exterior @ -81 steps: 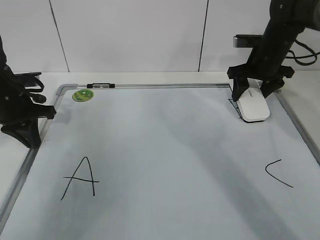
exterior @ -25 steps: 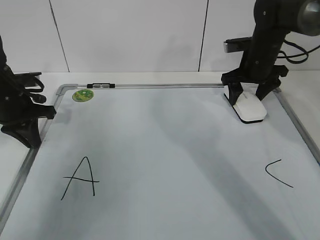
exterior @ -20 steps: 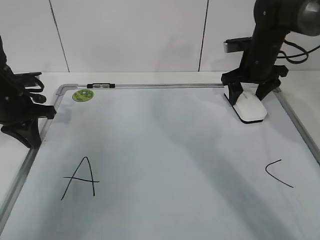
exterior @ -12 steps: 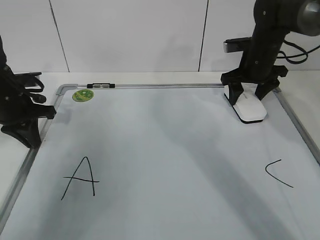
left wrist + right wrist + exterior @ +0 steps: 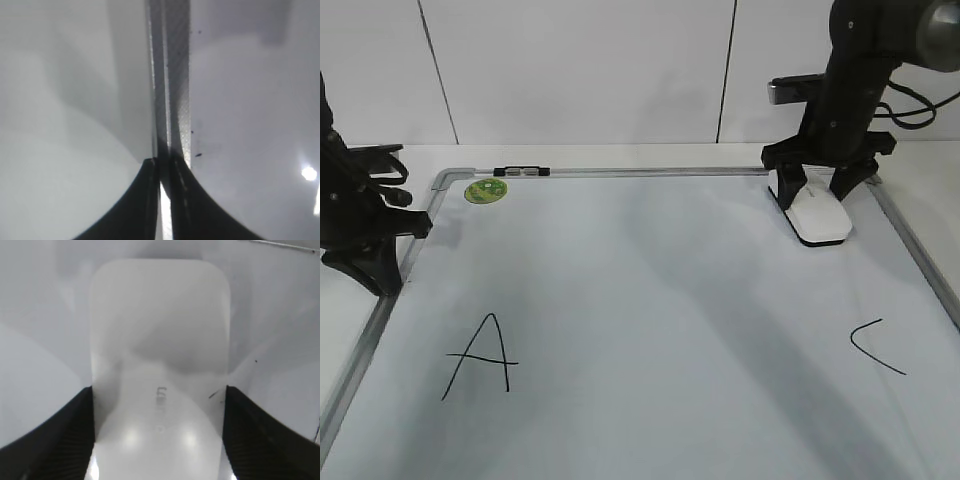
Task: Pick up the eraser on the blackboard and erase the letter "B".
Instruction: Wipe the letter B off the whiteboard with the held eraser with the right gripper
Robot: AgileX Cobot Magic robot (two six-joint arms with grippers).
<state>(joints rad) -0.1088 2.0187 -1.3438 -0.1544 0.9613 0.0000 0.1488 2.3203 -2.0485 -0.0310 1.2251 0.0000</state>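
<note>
The white eraser (image 5: pixel 821 216) lies on the blackboard (image 5: pixel 650 300) near its far right corner. My right gripper (image 5: pixel 817 193) stands over it with a finger on each long side. In the right wrist view the eraser (image 5: pixel 159 340) fills the gap between the gripper's (image 5: pixel 159 390) two fingers, which touch its edges. No letter "B" shows on the board; only an "A" (image 5: pixel 480 357) at the left and a "C" (image 5: pixel 875 348) at the right. My left gripper (image 5: pixel 164 162) is shut and empty over the board's left frame rail (image 5: pixel 170 75).
A round green magnet (image 5: pixel 485 191) sits at the board's far left corner, with a small black clip (image 5: pixel 520 171) on the top frame beside it. The left arm (image 5: pixel 365 225) rests at the board's left edge. A white wall stands behind.
Since three seconds ago my right gripper and the eraser shifted slightly left and straightened. Over the last second nothing visibly moved.
</note>
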